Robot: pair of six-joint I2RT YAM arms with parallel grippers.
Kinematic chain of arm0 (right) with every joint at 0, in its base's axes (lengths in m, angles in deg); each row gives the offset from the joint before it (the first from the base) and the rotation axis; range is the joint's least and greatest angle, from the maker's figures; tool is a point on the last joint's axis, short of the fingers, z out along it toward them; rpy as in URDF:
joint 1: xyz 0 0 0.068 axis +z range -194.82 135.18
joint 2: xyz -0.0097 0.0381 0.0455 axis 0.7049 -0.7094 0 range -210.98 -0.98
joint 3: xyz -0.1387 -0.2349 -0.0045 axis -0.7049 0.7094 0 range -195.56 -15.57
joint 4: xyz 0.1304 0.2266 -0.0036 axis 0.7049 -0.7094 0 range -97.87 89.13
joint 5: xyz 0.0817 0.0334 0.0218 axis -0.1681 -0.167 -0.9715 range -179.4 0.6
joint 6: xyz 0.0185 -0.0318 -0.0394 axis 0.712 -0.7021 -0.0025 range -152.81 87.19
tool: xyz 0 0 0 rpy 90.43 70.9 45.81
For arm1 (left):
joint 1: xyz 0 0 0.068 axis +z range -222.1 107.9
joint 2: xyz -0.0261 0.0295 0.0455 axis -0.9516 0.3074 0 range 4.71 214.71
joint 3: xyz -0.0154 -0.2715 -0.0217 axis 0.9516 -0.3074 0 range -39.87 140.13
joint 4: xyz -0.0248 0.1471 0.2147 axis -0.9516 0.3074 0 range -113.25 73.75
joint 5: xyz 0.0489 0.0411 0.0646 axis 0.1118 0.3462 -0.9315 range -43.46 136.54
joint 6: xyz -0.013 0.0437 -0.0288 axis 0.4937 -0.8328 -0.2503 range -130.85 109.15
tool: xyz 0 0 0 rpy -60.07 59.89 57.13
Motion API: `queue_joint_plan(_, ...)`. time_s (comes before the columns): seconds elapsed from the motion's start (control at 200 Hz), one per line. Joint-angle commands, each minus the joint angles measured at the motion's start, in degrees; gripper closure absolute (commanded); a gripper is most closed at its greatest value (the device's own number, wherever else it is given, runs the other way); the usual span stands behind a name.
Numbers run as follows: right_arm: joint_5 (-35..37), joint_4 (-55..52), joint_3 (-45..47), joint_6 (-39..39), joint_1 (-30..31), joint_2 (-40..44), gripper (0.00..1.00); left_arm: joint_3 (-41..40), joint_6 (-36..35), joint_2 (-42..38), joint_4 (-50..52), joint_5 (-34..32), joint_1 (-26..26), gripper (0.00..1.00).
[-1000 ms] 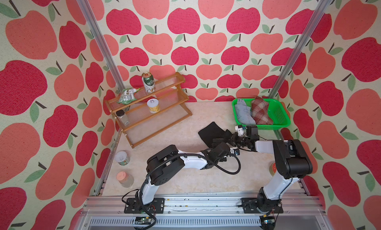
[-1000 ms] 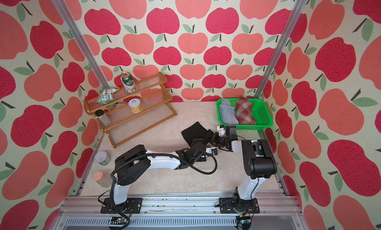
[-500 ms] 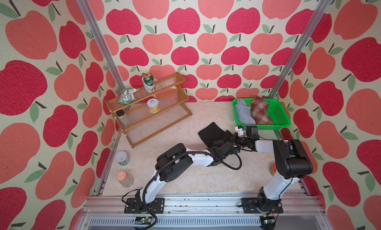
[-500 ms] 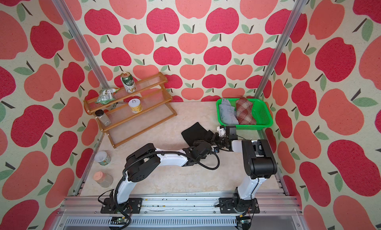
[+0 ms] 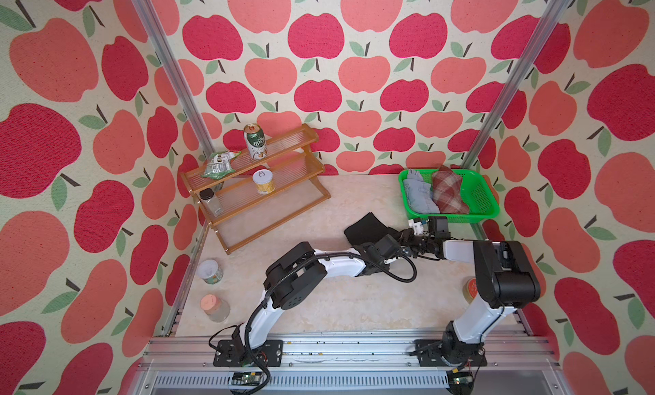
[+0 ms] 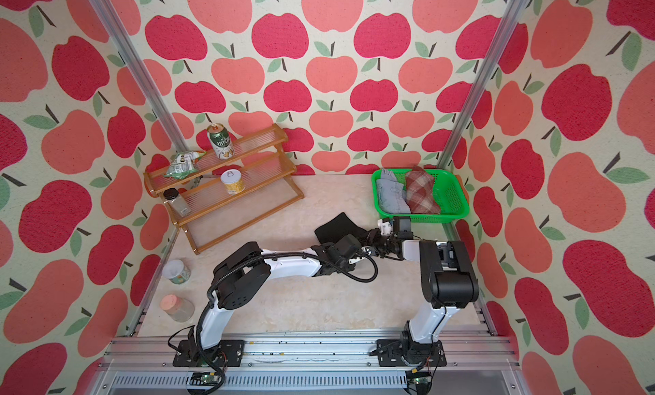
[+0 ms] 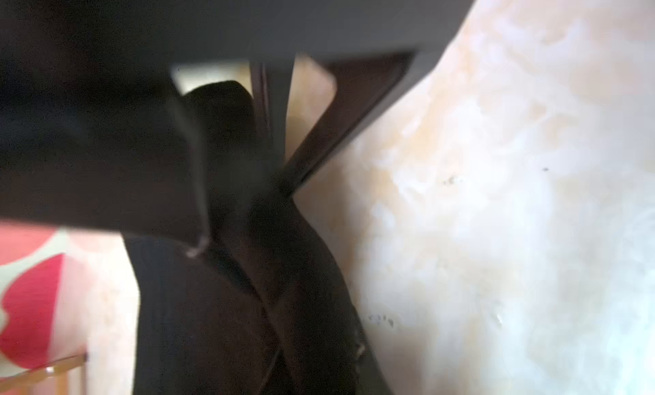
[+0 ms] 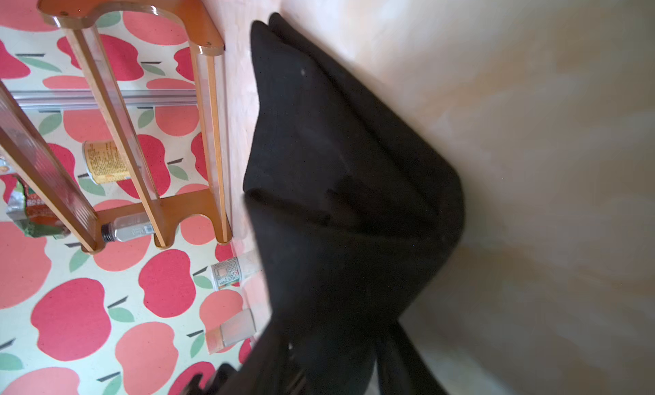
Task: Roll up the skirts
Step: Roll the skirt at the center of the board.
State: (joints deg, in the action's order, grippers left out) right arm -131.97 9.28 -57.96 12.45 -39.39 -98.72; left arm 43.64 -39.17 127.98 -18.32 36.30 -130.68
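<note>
I see my left gripper (image 7: 255, 184) pinched on the plain black cloth skirt (image 5: 367, 228), which lies on the table directly under it. My right gripper (image 5: 407, 238) meets it there; it is partly open, but I cannot tell whether its opening is changing.

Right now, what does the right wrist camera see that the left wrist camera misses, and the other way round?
Only the right wrist view shows the yellow tin can and clear plastic bottle on the rack, and a clear jar with a pink lid on the tabletop. Only the left wrist view shows the left claw pinching the cloth. Both show the plain black cloth skirt, the brown wooden rack and the cream marbled tabletop.
</note>
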Motion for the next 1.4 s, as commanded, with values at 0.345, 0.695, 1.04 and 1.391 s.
queue_joint_plan(0.345,-0.7,-2.6,3.8,-5.3,-4.7,9.2,0.06,-1.3,28.6,0.0,-0.5,43.5,14.8,0.91)
queue_joint_plan(0.695,-3.1,7.4,4.8,-0.7,-3.7,3.1,0.15,-4.3,39.3,3.0,-10.8,56.1,19.2,0.89)
queue_joint_plan(1.04,-3.0,9.5,1.5,1.2,1.0,-4.9,0.21,-5.9,44.6,6.2,-14.3,57.9,19.8,0.88)
queue_joint_plan(1.391,-3.1,9.3,-4.0,1.5,3.6,-11.5,0.44,-6.9,45.8,6.1,-15.8,59.0,19.7,0.86)
